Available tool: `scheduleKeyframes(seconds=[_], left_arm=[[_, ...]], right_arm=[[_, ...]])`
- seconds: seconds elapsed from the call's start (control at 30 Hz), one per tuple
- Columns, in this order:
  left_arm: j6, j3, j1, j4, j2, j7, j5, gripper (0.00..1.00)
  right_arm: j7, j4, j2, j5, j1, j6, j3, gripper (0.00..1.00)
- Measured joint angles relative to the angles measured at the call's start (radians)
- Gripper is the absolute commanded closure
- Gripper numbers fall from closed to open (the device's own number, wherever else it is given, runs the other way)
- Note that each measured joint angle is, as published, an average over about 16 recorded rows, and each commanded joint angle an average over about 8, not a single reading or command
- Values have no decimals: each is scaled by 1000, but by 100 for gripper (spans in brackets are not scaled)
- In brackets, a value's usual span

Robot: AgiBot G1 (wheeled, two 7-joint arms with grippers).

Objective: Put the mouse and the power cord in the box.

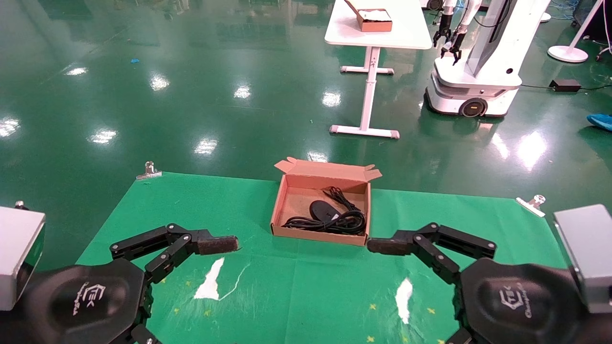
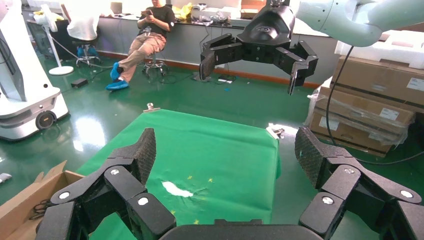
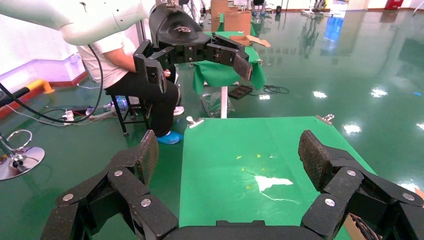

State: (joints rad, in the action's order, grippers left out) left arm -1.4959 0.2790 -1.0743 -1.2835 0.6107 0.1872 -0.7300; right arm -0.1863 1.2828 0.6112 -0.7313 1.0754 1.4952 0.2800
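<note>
The head camera is looking forward and down over the green table point(image 1: 306, 296) from above. Each wrist camera is sitting close behind its own fingers, facing across that same cloth toward the opposite arm, seeing a different white scuff point(image 1: 210, 282).

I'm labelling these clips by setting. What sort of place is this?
Most likely a robotics lab or test hall: a glossy green floor, another wheeled robot by a white table, and stacked cartons along a wall.
</note>
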Motion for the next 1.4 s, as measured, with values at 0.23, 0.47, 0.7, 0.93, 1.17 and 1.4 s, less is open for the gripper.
scheduleKeyframes(seconds=[0.23, 0.47, 0.7, 0.93, 1.17, 1.4], left_arm=[[0, 0, 0, 0, 0, 0, 0, 0], [0, 1, 0, 0, 0, 0, 0, 0], [0, 1, 0, 0, 0, 0, 0, 0], [0, 1, 0, 0, 0, 0, 0, 0], [0, 1, 0, 0, 0, 0, 0, 0], [0, 1, 0, 0, 0, 0, 0, 0]], right_arm=[[0, -1, 0, 0, 0, 0, 0, 0], [0, -1, 0, -1, 1, 0, 0, 0], [0, -1, 0, -1, 1, 0, 0, 0], [0, -1, 0, -1, 1, 0, 0, 0], [0, -1, 0, -1, 1, 0, 0, 0], [0, -1, 0, -1, 1, 0, 0, 0]])
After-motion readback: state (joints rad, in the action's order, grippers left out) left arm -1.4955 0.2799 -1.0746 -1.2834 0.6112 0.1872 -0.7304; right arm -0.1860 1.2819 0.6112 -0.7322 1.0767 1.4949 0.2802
